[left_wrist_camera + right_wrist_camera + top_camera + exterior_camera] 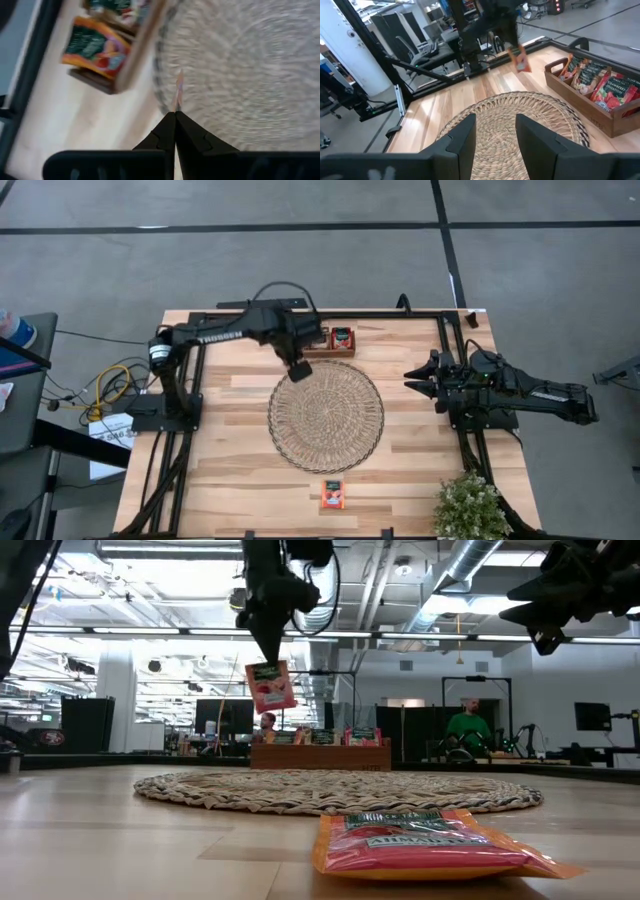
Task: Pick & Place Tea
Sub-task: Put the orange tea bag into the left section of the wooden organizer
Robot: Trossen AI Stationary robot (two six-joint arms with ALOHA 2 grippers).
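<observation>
Red-orange, the flat square tea sachet [271,686] pinched in the left hand [299,370] should be lowered into the wooden tray at the back before being released, while the right hand [420,378] waits part-open at right.

One red-orange sachet [271,686] hangs tilted in the air, pinched by its top edge, above the mat's far edge. Another [425,843] lies flat on the table near the front edge. More sachets [600,82] stand upright in the wooden tray.
</observation>
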